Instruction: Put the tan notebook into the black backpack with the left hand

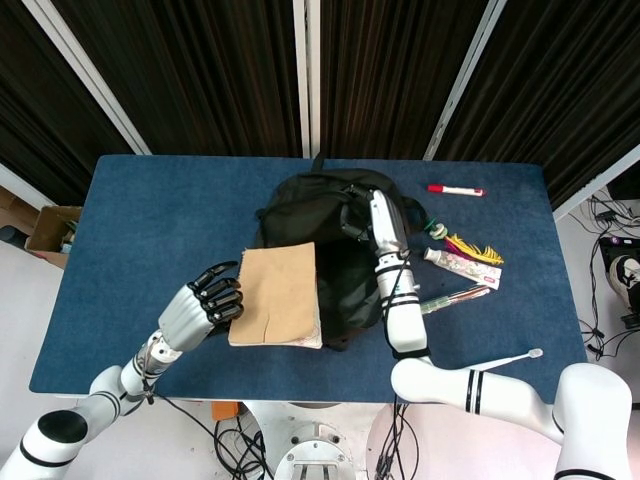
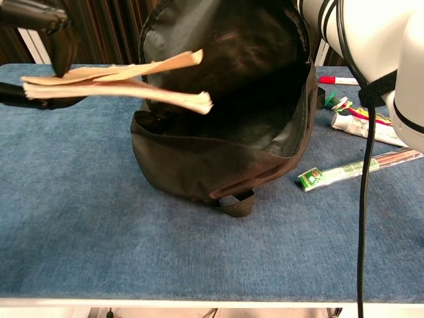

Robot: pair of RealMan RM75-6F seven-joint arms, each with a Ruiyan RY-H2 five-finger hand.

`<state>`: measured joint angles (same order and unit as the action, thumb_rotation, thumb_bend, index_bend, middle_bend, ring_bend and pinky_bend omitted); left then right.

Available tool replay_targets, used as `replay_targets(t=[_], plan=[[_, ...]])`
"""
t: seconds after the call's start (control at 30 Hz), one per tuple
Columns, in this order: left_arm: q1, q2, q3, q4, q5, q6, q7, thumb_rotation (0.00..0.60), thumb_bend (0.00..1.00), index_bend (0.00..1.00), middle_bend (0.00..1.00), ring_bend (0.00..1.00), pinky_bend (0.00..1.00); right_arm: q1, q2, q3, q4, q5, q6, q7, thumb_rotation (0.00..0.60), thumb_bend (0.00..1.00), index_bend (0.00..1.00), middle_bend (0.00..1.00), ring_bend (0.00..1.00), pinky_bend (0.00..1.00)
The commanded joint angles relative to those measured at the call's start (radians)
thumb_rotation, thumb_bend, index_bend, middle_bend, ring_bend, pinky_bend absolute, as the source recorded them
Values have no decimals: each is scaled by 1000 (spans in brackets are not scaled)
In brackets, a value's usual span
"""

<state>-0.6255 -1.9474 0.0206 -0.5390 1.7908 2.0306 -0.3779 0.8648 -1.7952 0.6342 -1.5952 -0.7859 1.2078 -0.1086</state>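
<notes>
My left hand (image 1: 205, 305) grips the tan notebook (image 1: 279, 295) by its left edge and holds it flat in the air. In the chest view the notebook (image 2: 126, 83) hangs level with the mouth of the black backpack (image 2: 218, 152), its free corner over the front rim; the left hand's fingers (image 2: 46, 26) show at the top left. My right hand (image 1: 375, 222) holds the backpack's upper flap (image 1: 320, 205) up, keeping the bag open. The dark inside of the bag (image 2: 252, 112) is visible.
Right of the backpack lie a red marker (image 1: 455, 190), a tube and small colourful items (image 1: 462, 258), a green-capped packet of sticks (image 2: 358, 167) and a white toothbrush (image 1: 502, 362). Blue cloth covers the table (image 1: 150, 210).
</notes>
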Motion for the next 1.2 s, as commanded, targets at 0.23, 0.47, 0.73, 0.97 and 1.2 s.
replay_targets(t=[0.23, 0.47, 0.73, 0.97, 1.2], plan=[[-73, -94, -17, 74, 1, -73, -28, 600, 369, 762, 677, 498, 292, 16, -11, 0, 8, -13, 9, 17, 600, 620, 596, 451, 351, 203], [-110, -158, -29, 141, -26, -171, -48, 600, 370, 759, 675, 497, 286, 24, -26, -4, 13, -22, 5, 46, 600, 621, 596, 452, 351, 202], [-129, -203, -46, 219, -84, -344, -34, 600, 374, 755, 675, 497, 268, 26, -31, -16, -27, -52, 9, 65, 600, 621, 596, 452, 351, 203], [-124, -214, -45, 251, -116, -450, 1, 600, 379, 750, 676, 497, 250, 32, -51, -35, -41, -76, 13, 77, 600, 621, 596, 452, 352, 203], [-131, -221, -43, 227, -126, -460, 5, 600, 379, 746, 681, 503, 242, 36, -79, -48, -23, -96, 23, 91, 600, 621, 596, 451, 351, 203]])
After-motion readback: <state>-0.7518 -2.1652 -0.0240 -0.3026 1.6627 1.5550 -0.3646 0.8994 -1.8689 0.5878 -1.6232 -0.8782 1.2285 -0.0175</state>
